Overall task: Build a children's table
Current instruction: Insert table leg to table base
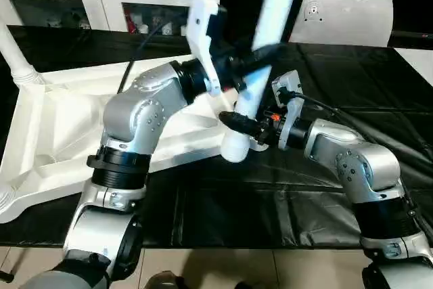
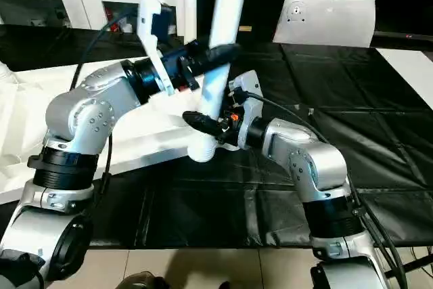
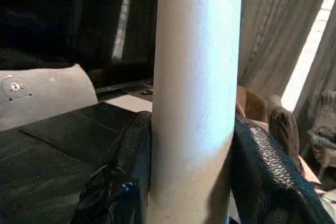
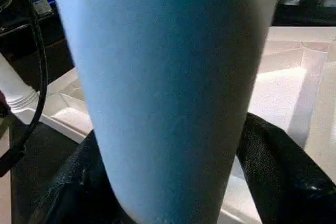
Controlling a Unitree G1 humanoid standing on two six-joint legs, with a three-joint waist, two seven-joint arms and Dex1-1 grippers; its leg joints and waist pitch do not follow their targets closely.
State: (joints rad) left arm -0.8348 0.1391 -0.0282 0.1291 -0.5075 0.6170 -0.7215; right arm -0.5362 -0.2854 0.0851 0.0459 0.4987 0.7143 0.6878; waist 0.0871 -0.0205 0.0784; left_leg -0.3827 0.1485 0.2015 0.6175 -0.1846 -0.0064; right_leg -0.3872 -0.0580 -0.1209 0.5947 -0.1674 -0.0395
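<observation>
So this looks like the leg-fitting step: both arms have one white leg (image 1: 260, 65) held nearly upright, its fat lower end sitting right at a corner socket of the tabletop (image 1: 61, 126), which lies upside down on the black-covered desk (image 1: 352, 93), toward its left side. The left gripper (image 1: 254, 59) has its fingers (image 3: 131, 161) closed around the leg higher up, and the right gripper (image 1: 245, 124) clamps it lower, just above the base, with a black finger (image 4: 273, 166) on either side of the shaft. My guess is the next move is pressing or twisting the leg down into the socket while keeping it straight, since any lean could jam it. The tabletop is white plastic with ribs on the underside, and another leg (image 1: 15, 55) already stands in its far left corner. The leg being held is smooth, round, and narrows toward the top. A white cabinet (image 1: 74, 1) sits behind the desk's far edge.
</observation>
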